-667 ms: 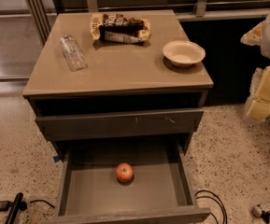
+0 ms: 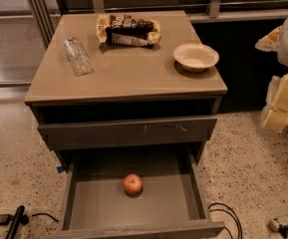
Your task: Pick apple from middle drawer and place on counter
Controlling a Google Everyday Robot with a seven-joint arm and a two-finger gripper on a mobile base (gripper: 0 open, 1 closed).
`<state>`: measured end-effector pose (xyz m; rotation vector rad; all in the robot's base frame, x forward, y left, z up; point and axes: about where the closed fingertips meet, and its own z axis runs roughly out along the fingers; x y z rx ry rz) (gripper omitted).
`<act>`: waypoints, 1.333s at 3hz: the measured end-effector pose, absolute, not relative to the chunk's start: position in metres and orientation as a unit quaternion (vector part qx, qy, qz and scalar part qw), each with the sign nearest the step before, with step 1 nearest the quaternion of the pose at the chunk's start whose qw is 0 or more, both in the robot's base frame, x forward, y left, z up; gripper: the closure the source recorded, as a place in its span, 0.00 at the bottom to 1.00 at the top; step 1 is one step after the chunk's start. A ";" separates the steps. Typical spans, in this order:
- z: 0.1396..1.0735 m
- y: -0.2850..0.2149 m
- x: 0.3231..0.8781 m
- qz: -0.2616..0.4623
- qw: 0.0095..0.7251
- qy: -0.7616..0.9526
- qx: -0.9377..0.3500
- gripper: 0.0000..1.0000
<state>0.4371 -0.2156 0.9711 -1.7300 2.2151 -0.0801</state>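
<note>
The apple (image 2: 132,184), small and red with yellowish patches, lies in the middle of the open middle drawer (image 2: 183,203), a wide grey drawer pulled out at the bottom of the view. The tan counter (image 2: 128,68) tops the grey cabinet. My gripper (image 2: 279,103) hangs at the right edge of the view on the white and yellowish arm, level with the cabinet's top. It is well to the right of the apple and higher, and it holds nothing that I can see.
On the counter lie a clear plastic bottle (image 2: 77,56) on its side, a snack bag (image 2: 128,33) at the back and a white bowl (image 2: 196,57) on the right. The scratched upper drawer front (image 2: 128,131) is shut. Cables (image 2: 225,218) and a black tool (image 2: 14,222) lie on the floor.
</note>
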 end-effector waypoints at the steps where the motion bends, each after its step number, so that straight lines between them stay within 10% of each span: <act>1: 0.951 -0.216 0.438 -0.004 0.175 0.771 -0.612 0.00; 4: 0.843 -0.210 0.437 0.111 0.263 0.747 -0.600 0.00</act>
